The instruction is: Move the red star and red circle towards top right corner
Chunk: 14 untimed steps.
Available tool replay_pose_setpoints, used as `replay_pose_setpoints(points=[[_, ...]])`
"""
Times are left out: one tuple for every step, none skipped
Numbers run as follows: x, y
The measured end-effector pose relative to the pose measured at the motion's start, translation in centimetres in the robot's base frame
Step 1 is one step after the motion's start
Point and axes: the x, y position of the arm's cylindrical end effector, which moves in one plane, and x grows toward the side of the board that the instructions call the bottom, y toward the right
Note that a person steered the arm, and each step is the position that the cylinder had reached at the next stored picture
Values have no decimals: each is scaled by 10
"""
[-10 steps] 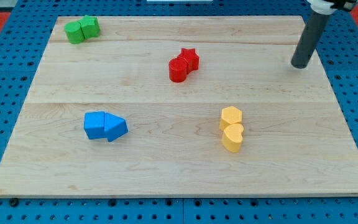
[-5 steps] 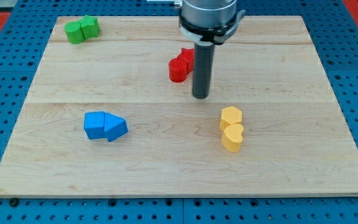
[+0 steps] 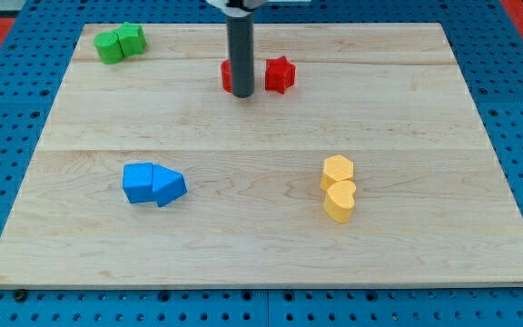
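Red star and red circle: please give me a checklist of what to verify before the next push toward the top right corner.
1. Tip visible: ok. My tip is on the board.
2. Tip on the correct side of the red circle: not ok. The tip stands at its right, between it and the red star.
3. Red pair together: not ok. The rod separates them.
4. Red star free to go to the top right: ok. No block lies on that way.
5. Other blocks away from the tip: ok. The green blocks, blue blocks and yellow blocks are far.
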Motion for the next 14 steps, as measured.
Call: replay_pose_setpoints(points=[[0, -29], [0, -51], [-11, -76], [-47, -102], [-54, -99], [-37, -64], [-11, -31], [-10, 3], [-11, 50], [-17, 81], [-22, 62], [-37, 90], [-56, 145], [-58, 142]])
